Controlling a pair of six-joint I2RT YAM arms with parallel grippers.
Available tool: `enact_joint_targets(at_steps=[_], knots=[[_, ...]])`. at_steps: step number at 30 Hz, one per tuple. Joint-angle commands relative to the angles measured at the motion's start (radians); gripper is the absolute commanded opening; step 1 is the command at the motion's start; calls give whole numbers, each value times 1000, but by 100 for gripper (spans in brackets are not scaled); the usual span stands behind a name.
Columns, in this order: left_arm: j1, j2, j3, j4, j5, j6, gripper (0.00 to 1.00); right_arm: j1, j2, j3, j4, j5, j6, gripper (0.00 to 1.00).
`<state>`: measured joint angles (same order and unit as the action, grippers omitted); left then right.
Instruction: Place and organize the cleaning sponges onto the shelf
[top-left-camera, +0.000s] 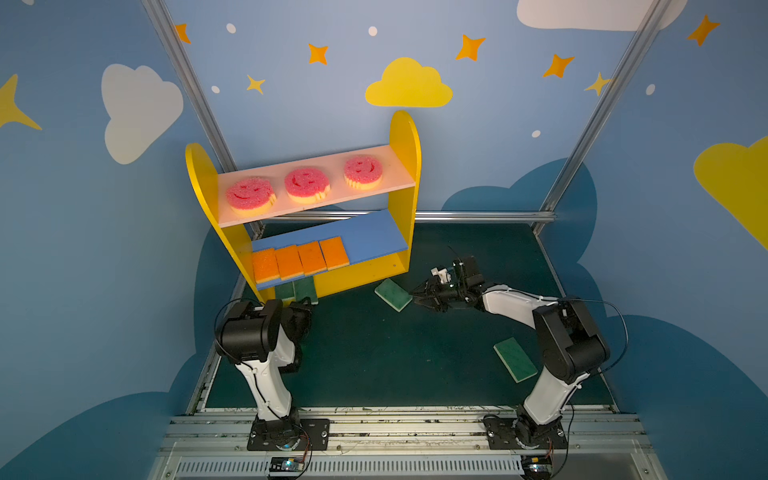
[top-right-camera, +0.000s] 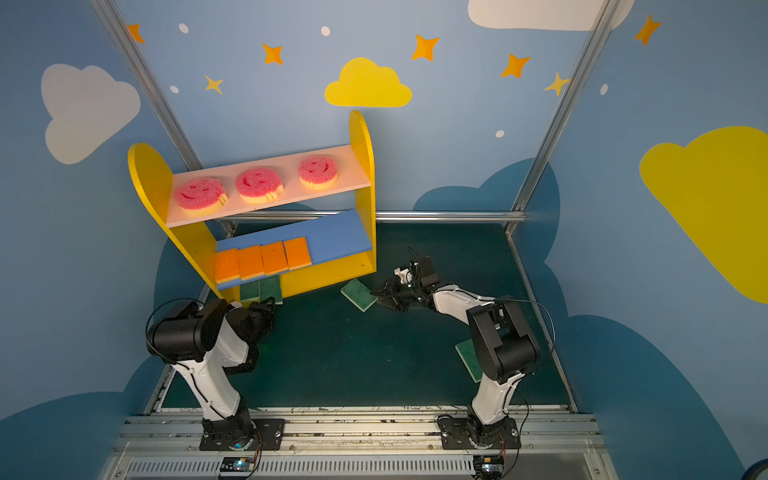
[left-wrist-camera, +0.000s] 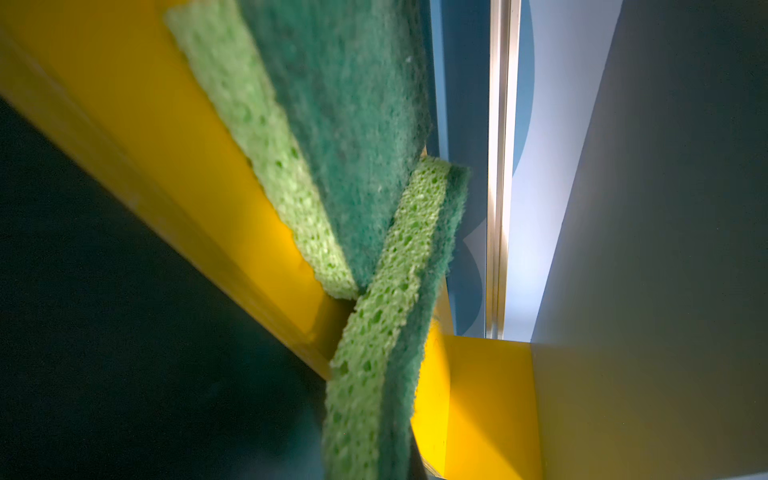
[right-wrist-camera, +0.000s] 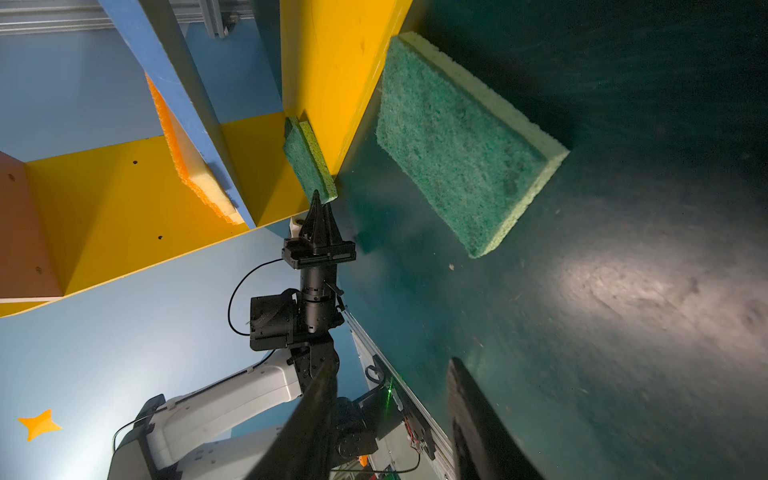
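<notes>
Dim scene, bent edges, blurred wrist close-ups, glare on floor (right-wrist-camera: 615, 286)

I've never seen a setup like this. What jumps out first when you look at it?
The bright yellow shelf unit stands out at the back left of the dark green table, with three round pink smiley-face sponges in a row on its pink upper board. Below, four orange rectangular sponges lie side by side on its blue lower board, and two green rectangular sponges lie loose on the table.
</notes>
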<state>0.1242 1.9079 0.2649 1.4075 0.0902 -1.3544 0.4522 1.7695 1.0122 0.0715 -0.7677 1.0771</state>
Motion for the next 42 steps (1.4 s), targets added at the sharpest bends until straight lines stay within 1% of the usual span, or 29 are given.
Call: enact_joint_targets(at_steps=[1, 6, 13, 19, 22, 25, 27, 28, 31, 34, 35, 37, 39, 42], knots=[[22, 25, 12, -14, -23, -7, 3, -4, 21, 32, 13, -9, -3, 43], [38, 44, 35, -12, -13, -18, 5, -5, 25, 35, 8, -9, -5, 43], [52, 72, 75, -13, 36, -31, 15, -7, 31, 52, -7, -10, -11, 43], [54, 95, 101, -30, 81, -36, 16, -6, 43, 64, -9, -13, -11, 43], [55, 112, 123, -35, 120, -43, 21, -6, 45, 67, -9, -13, -11, 43], [55, 119, 121, -30, 124, -48, 30, -9, 44, 68, -11, -13, -13, 43], [55, 117, 116, -29, 127, -46, 33, -9, 44, 71, -16, -13, -14, 43], [55, 114, 115, -30, 128, -46, 32, -8, 44, 72, -15, -13, -14, 43], [55, 107, 111, -37, 125, -45, 26, -8, 44, 75, -12, -15, -13, 43], [55, 102, 110, -42, 128, -45, 22, -9, 42, 74, -9, -16, -10, 43], [55, 99, 108, -43, 128, -43, 19, -8, 42, 72, -7, -17, -10, 43], [55, 94, 108, -45, 129, -40, 9, -8, 39, 68, -6, -16, -10, 43], [55, 85, 106, -50, 131, -37, 3, -9, 38, 62, -2, -18, -9, 43], [55, 65, 104, -61, 137, -23, 3, -10, 37, 57, 7, -18, -6, 43]])
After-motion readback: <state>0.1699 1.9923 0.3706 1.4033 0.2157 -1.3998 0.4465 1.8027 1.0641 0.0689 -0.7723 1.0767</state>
